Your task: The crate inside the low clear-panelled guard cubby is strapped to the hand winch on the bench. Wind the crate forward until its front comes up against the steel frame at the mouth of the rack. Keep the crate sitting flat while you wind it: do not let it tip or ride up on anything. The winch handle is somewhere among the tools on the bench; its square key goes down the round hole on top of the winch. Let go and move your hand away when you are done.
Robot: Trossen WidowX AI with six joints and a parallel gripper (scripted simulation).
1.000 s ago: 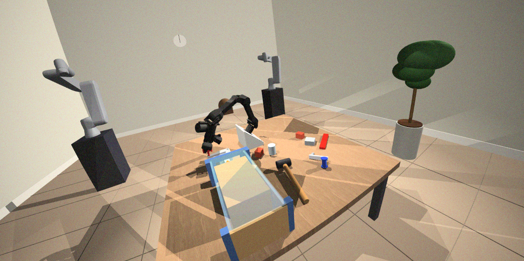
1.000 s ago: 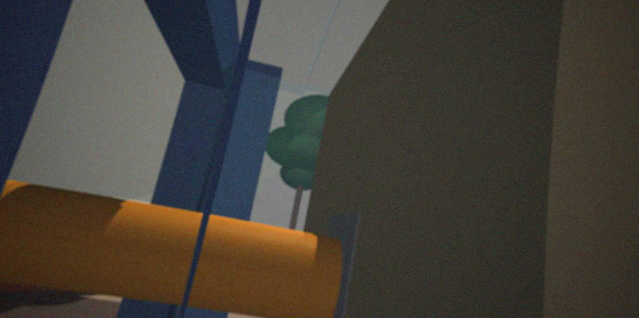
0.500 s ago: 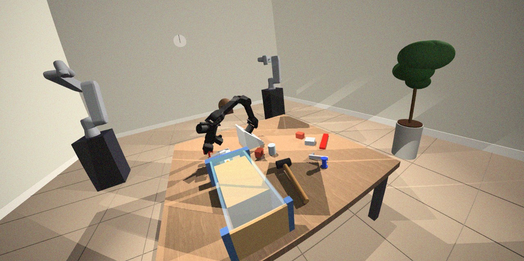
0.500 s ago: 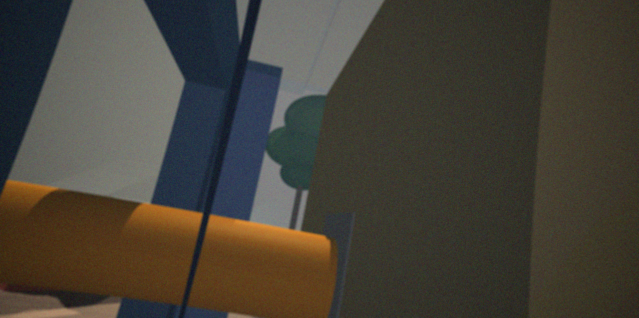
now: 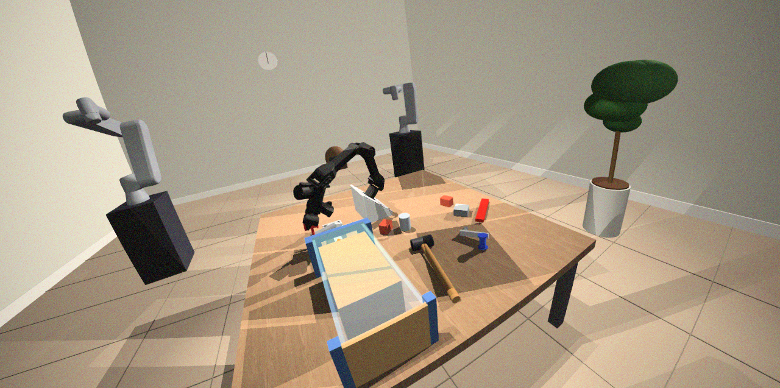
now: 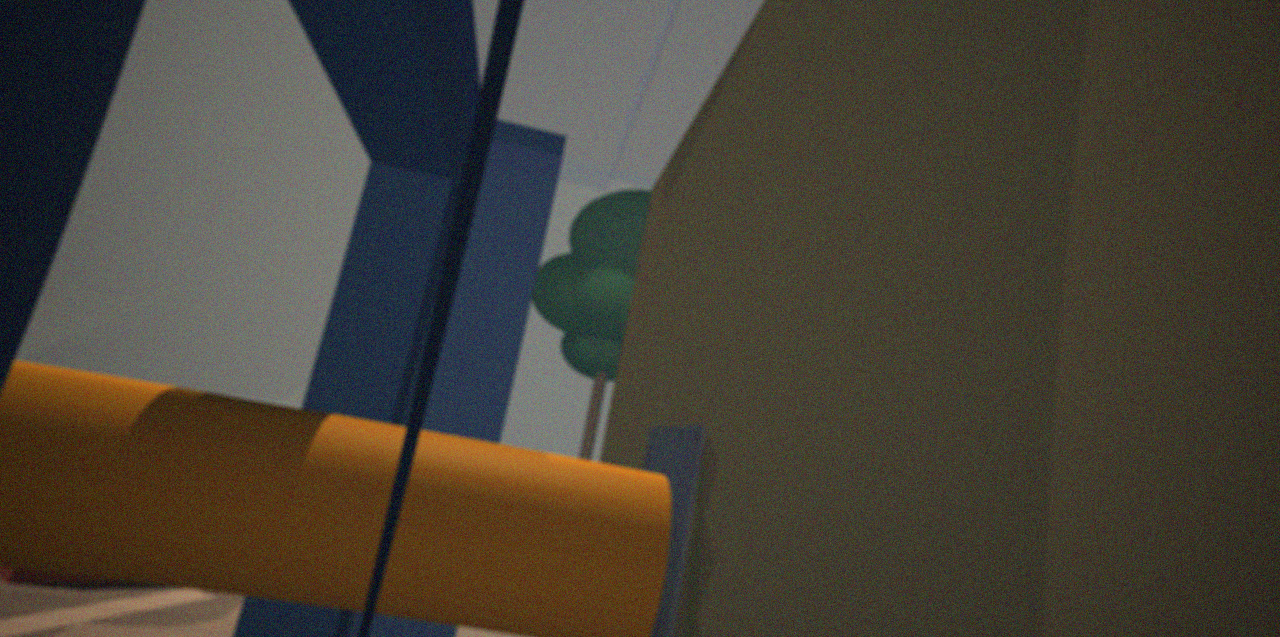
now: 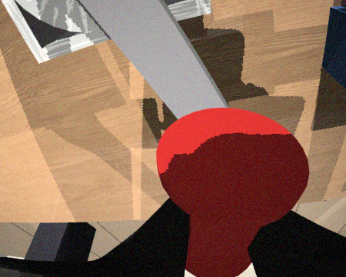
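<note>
My gripper is shut on the red knob of the winch handle. Its flat grey crank arm runs from the knob to the winch, partly in view at the top left of the wrist view. The key and its hole are hidden. The pale crate sits inside the clear-panelled cubby and looks flat in the top view. In the exterior view the crate is the large dull face at right. A gap shows between it and the blue frame at the mouth.
A white upright panel stands beside the arm. Right of the cubby are a mallet, a red block, a white cylinder, a grey block, a red bar and a blue-knobbed crank.
</note>
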